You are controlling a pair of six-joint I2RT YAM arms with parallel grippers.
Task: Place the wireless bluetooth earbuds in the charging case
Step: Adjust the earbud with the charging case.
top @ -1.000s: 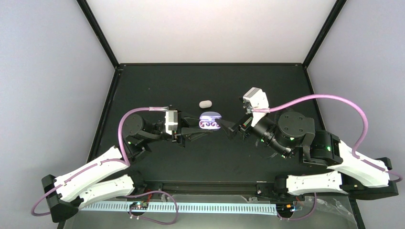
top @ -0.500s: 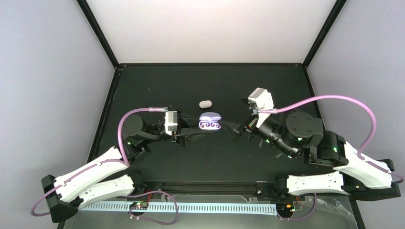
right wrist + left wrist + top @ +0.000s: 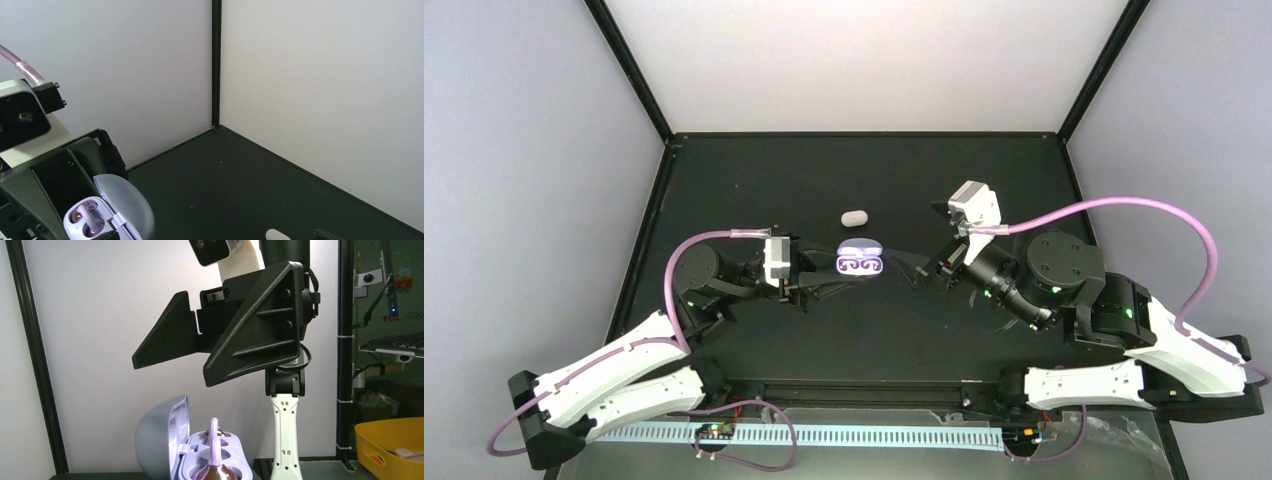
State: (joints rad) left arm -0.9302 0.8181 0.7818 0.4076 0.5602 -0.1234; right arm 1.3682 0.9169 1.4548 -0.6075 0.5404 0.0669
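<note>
The purple charging case [image 3: 861, 250] is held open above mid-table, lid up. Two purple earbuds [image 3: 861, 266] sit in its wells. They also show in the left wrist view [image 3: 214, 437] and the right wrist view [image 3: 86, 220]. The white earbuds are not in view. My left gripper [image 3: 828, 283] is just left of the case, holding it between its fingers. In the right wrist view its fingers [image 3: 102, 150] stand around the case [image 3: 125, 202]. My right gripper [image 3: 921, 272] is a short gap right of the case, open and empty. It hangs above the case [image 3: 165, 440] in the left wrist view [image 3: 210, 340].
A small closed white case [image 3: 854, 216] lies behind the purple one and shows in the right wrist view [image 3: 277, 234]. Pale walls and black frame posts [image 3: 629, 70] enclose the black table. A yellow bin [image 3: 395, 445] stands outside the cell.
My right gripper has drawn back to the right, away from the purple case. My left arm has shifted slightly left. The case sits slightly further left.
</note>
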